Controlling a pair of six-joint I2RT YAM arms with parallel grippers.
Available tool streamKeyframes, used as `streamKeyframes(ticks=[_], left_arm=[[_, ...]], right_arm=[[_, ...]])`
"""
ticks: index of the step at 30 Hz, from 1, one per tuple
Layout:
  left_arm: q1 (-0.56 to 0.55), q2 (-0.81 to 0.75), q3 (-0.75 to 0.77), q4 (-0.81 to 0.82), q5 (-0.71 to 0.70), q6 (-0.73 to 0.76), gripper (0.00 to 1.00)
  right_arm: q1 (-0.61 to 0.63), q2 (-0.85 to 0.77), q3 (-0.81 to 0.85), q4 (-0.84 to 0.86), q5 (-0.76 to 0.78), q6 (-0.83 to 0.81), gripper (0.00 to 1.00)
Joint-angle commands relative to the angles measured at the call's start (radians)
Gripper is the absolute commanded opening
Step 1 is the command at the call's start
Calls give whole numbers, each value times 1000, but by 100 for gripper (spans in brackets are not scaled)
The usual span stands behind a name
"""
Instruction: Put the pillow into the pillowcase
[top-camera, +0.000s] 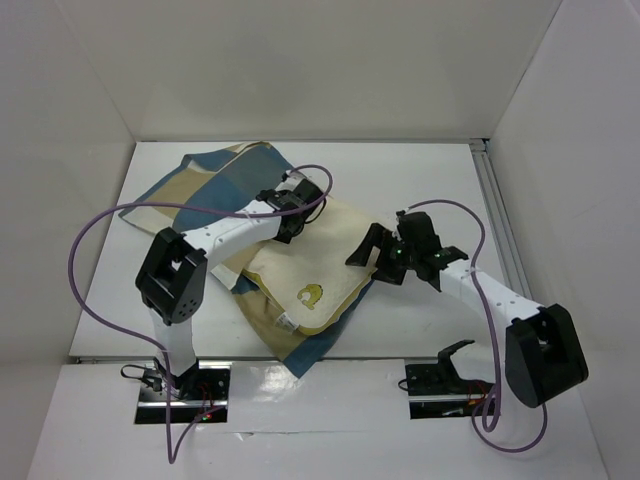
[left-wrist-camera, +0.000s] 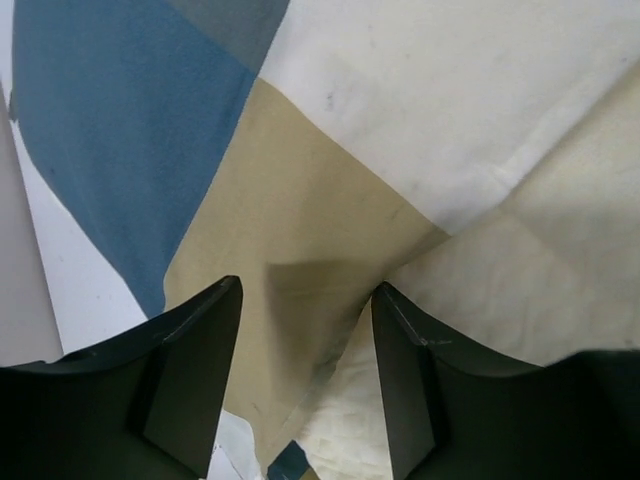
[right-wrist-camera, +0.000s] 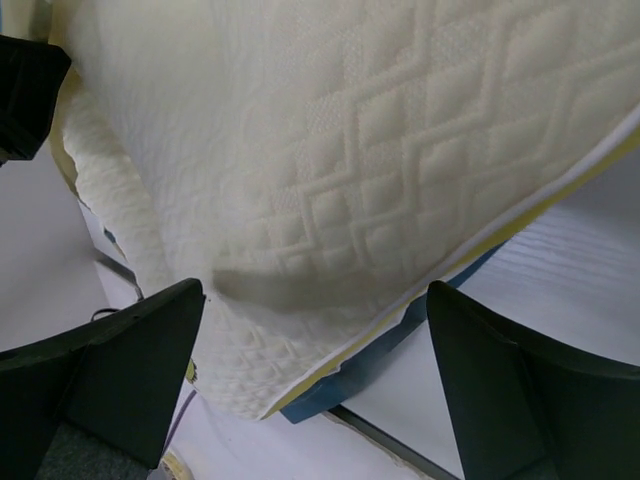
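Two grippers, both with jaws parted. The pillow (top-camera: 305, 272) sits mid-table (top-camera: 430, 180) on the pillowcase (top-camera: 215, 185), which spreads toward 10 o'clock. Blue cloth shows under the pillow's 5 o'clock corner. Left gripper (left-wrist-camera: 305, 300) hangs over the checked cloth at the pillow's 11 o'clock edge. Right gripper (right-wrist-camera: 315, 290), spread wide, is at the pillow's 3 o'clock edge.

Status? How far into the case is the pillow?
Partly done at best: the pillow lies on the checked pillowcase, far end seemingly under its top layer, emblem end exposed. In hand: nothing gripped; left fingers open over the case fabric, right fingers open above the pillow. Left: get the rest inside.
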Motion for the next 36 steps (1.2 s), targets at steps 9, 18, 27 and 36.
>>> streamKeyframes(ticks=[9, 18, 27, 36], left_arm=[[9, 20, 84, -78, -14, -13, 0], [-38, -163, 328, 20, 659, 54, 0], [-58, -151, 450, -41, 790, -62, 0], [-11, -194, 216, -47, 651, -142, 0]], right_arm=[[61, 134, 15, 198, -35, 13, 100], [129, 216, 437, 135, 52, -116, 0], [175, 57, 252, 141, 124, -87, 0], [154, 200, 110, 229, 138, -96, 0]])
